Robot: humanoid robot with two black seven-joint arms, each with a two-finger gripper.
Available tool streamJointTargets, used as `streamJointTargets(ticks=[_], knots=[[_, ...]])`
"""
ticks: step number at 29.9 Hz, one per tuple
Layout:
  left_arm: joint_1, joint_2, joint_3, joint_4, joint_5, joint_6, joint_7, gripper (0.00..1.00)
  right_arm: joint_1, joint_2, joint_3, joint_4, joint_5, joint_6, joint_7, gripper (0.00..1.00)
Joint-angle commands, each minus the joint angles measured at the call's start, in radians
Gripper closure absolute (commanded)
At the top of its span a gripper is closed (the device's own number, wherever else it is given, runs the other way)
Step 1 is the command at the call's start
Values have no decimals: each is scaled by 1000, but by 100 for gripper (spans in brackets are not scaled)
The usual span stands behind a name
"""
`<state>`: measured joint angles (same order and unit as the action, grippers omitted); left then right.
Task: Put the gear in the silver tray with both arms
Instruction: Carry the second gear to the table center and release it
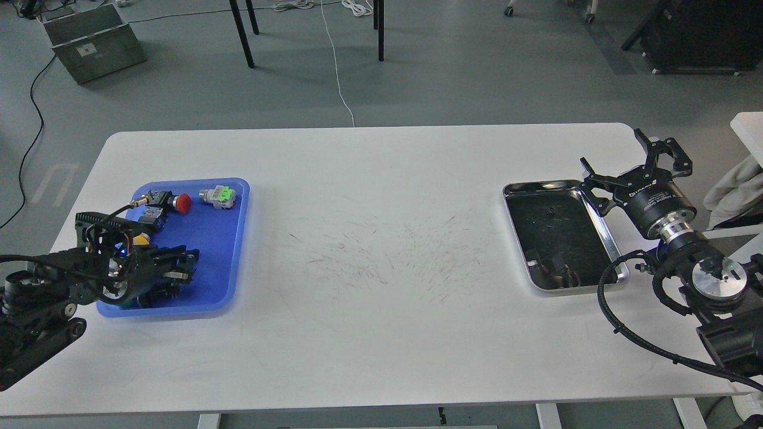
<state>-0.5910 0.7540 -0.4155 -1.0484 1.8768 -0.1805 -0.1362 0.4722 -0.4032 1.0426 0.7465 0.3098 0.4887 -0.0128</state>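
Note:
The silver tray [614,250] lies at the right of the white table, its dark mirror floor holding only reflections. My right gripper [629,164] hovers over the tray's far right corner, its claw fingers spread wide and empty. My left gripper [182,269] reaches low into the near part of the blue plastic tray [238,238], among small parts. Its dark fingers blend with the parts, so I cannot tell how the jaws stand. I cannot pick out a gear; it may be hidden under the left gripper.
The blue tray holds a red-button part [182,203], a grey and green part [218,196], a black part [149,202] and a yellow piece [141,239]. The white table [381,250] spans between the two trays. A white object [748,128] stands off the right edge.

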Motion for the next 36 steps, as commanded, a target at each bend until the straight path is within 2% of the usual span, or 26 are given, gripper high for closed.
streamJointTargets(ticks=[1,3,6,10,12,17,22,28,36], knots=[[-78,31,-3,-31,-2,-10,-8,92,3,0,0,2,0,0,0,6],[-136,63,-6,-83,-22,-28,-8,92,5,0,0,5,0,0,0,6],[-225,87,-9,-186,-100,-83,16,92,5,-3,0,8,0,0,-1,6],[-332,70,-11,-300,-177,-132,102,92,5,-8,0,7,0,0,0,6],[-358,15,-11,-329,-183,-139,131,92,6,-11,0,5,-1,0,-1,6],[-360,-214,-3,-318,-180,-134,220,92,9,-14,2,1,-1,0,-1,6],[-351,-470,14,-220,-168,-120,277,92,9,-17,4,1,-1,0,-1,6],[-351,-731,98,-33,-165,-57,277,92,11,-17,8,2,-1,0,-1,6],[-322,-754,152,119,-123,-33,270,92,17,-17,7,2,-1,0,-1,6]])
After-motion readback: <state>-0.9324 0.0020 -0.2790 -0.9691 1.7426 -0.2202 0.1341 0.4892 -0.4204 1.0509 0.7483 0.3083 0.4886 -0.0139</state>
